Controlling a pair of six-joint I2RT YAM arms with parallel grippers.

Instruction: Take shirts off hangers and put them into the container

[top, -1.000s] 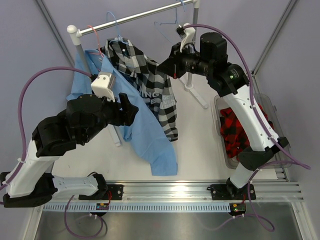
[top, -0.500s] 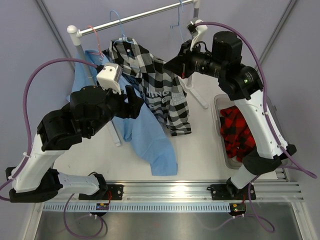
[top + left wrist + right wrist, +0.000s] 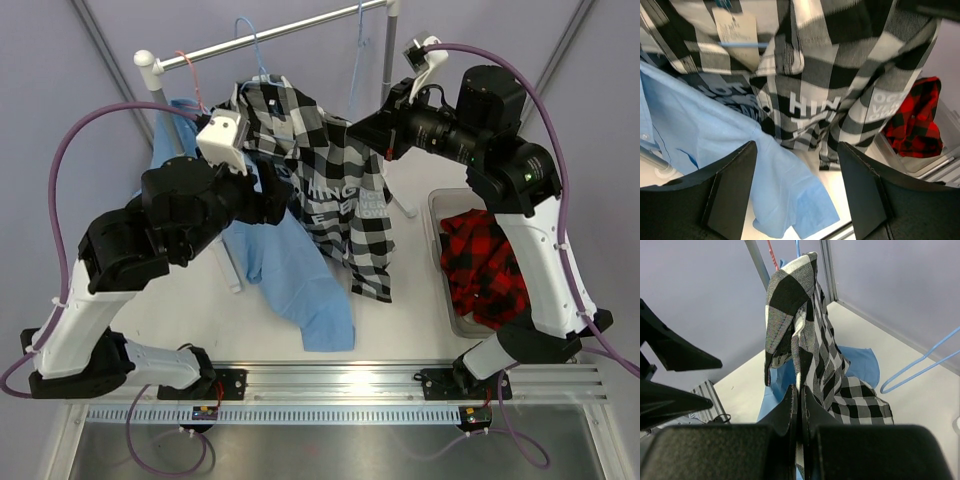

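At the left of the top view, the plain light blue shirt [image 3: 300, 280] is seen draped below the silver rail [image 3: 300, 28], apparently from the pink hanger [image 3: 190, 75]. Just right of it, the left gripper [image 3: 272, 195] is held with its jaws spread wide and nothing between them, facing the black-and-white check shirt [image 3: 340, 195] at the centre. That shirt is pinched in the tightly closed right gripper [image 3: 352, 130] at upper centre and stretched toward the right, while the wire of a light blue hanger [image 3: 740, 44] can be made out inside its collar. At the right, the red-and-black plaid shirt [image 3: 480, 270] is found lying in the clear container [image 3: 436, 225]. The step in hand is judged to be the stripping of the check shirt. Next, the collar would need to be freed from the hanger, perhaps steadied by the left gripper, before the shirt is carried to the container.
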